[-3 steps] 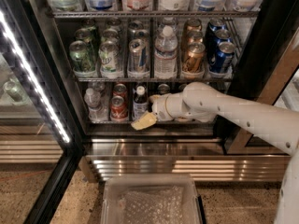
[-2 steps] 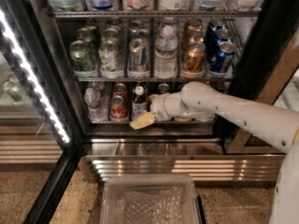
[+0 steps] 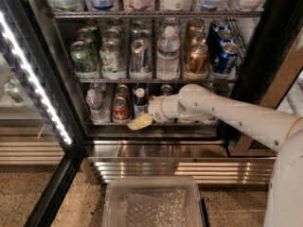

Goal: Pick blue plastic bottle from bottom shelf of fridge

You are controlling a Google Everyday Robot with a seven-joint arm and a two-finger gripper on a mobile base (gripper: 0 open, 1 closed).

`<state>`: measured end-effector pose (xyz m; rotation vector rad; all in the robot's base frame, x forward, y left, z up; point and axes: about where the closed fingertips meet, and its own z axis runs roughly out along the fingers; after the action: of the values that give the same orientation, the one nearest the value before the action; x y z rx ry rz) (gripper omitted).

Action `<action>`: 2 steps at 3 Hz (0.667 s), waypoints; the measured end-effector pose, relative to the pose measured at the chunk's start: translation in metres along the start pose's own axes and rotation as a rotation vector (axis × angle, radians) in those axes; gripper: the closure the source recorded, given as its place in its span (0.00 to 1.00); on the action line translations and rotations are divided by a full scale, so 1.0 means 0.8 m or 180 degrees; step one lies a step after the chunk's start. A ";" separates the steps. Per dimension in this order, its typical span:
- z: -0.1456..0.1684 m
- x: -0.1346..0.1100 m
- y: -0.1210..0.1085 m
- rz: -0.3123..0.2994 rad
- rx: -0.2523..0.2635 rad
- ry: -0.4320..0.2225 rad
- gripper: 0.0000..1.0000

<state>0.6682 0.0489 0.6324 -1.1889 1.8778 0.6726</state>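
Note:
The blue plastic bottle (image 3: 139, 103), dark and slim with a white cap, stands upright on the bottom shelf (image 3: 105, 123) of the fridge (image 3: 265, 46), between a red can (image 3: 120, 109) and my arm. My gripper (image 3: 141, 121) is at the front of that shelf, right at the base of the bottle. Its pale yellow tip shows just below and in front of the bottle. My white arm reaches in from the right and hides the right part of the shelf.
A small clear water bottle (image 3: 94, 103) stands left of the red can. The rack above holds cans and a larger water bottle (image 3: 168, 53). The open glass door with its LED strip (image 3: 33, 79) is at left. A clear bin (image 3: 154, 205) sits on the floor below.
My gripper has shifted slightly left, closer under the blue bottle. The bottle has also shifted slightly left; the other drinks have not moved.

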 end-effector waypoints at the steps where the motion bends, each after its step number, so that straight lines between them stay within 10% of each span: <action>1: 0.015 0.004 0.002 0.0017 -0.0045 -0.0028 0.13; 2: 0.027 0.008 0.005 0.0036 -0.0097 -0.0043 0.17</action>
<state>0.6708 0.0641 0.6153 -1.1908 1.8704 0.7161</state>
